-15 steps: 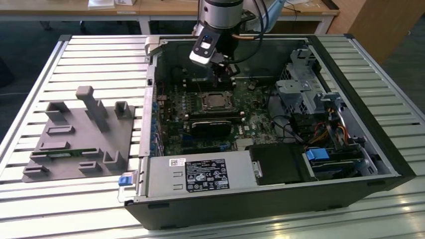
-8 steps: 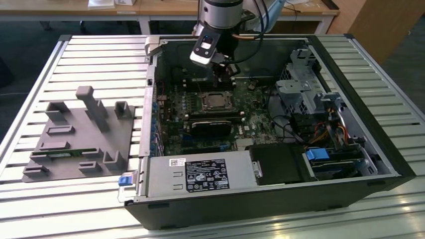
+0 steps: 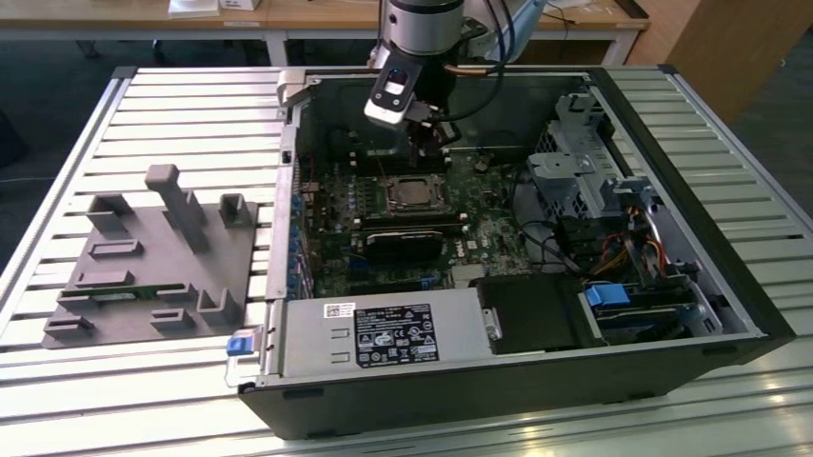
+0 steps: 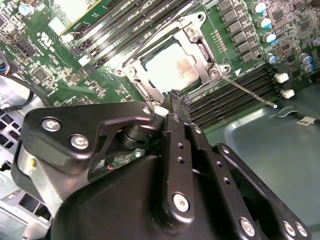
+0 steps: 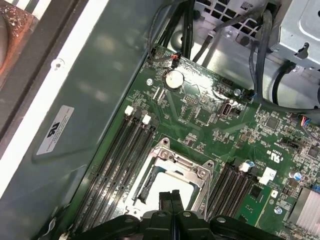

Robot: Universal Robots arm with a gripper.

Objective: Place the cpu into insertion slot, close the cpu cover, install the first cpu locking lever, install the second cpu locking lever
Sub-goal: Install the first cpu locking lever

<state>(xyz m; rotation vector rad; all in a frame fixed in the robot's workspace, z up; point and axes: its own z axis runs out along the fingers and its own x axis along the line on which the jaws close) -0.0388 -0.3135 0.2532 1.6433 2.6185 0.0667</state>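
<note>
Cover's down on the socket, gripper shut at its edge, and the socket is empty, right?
Not empty. The second wrist view shows the cpu seated inside, its pale top visible through the window of the cpu cover. The cover is down and the shut gripper is at its edge.

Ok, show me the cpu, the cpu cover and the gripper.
cpu [image 4: 172, 67]: second wrist view, middle of its pale metal top.
cpu cover [image 4: 197, 42]: second wrist view, side bar of its frame.
gripper [image 5: 171, 195]: first wrist view, between its shut fingertips.
</note>
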